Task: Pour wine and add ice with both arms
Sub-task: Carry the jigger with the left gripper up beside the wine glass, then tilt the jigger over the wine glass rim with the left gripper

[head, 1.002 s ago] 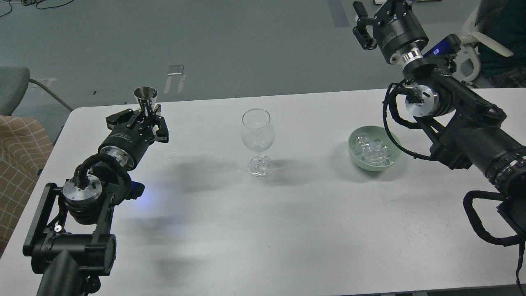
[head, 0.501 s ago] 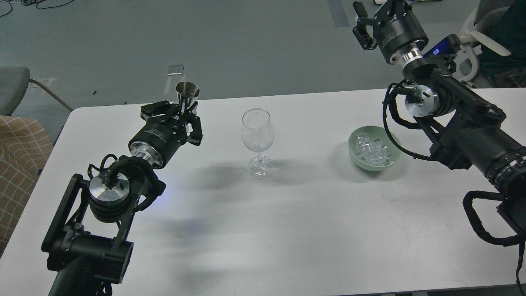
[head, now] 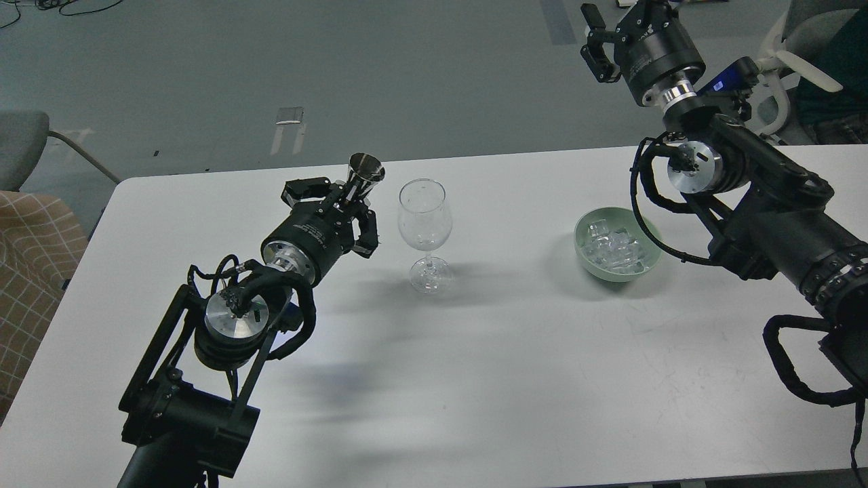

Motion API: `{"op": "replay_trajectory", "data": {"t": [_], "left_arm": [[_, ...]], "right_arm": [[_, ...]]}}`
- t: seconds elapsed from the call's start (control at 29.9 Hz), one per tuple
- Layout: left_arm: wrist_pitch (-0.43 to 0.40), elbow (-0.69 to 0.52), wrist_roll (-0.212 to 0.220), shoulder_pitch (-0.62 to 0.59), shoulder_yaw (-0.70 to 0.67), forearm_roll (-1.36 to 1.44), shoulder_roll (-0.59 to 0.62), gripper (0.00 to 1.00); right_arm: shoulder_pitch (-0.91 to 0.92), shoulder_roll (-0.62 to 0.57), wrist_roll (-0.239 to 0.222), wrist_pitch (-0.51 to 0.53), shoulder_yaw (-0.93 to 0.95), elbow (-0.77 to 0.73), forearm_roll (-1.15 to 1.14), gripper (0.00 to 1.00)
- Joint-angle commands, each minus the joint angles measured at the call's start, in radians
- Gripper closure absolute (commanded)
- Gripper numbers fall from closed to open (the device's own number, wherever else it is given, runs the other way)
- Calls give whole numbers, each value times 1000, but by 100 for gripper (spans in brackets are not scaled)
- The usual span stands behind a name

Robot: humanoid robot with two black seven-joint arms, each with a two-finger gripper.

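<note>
My left gripper (head: 347,201) is shut on the stem of a small steel measuring cup (head: 365,168), held upright and slightly tilted just left of the wine glass (head: 424,224). The clear glass stands upright at the middle of the white table (head: 475,379) and looks empty. The wine is not visible; the cup's inside shows only steel. Clear ice cubes (head: 614,245) fill a green bowl (head: 644,266) to the right of the glass. My right gripper (head: 620,24) is open and empty, raised high beyond the table's far edge, above and behind the bowl.
A grey chair (head: 20,146) and a tan checked seat (head: 34,251) stand off the table's left edge. A white office chair (head: 793,61) is at the far right. The right arm's elbow (head: 698,169) hangs just behind the bowl.
My left arm has swung to the right with the steel cup, from the table's far left to just beside the wine glass. The right arm has barely moved.
</note>
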Motion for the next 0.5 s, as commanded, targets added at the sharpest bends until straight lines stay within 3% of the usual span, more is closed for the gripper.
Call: {"op": "replay_trajectory", "data": {"t": [0.0,0.47], "left_arm": [[0,0,-2,-8,21,45,-1,88],[5,8,-3,-34,61,260,3,87]], "right_arm": [[-1,0,0,0,0,0,0,0],[-1,0,0,0,0,0,0,0]]}}
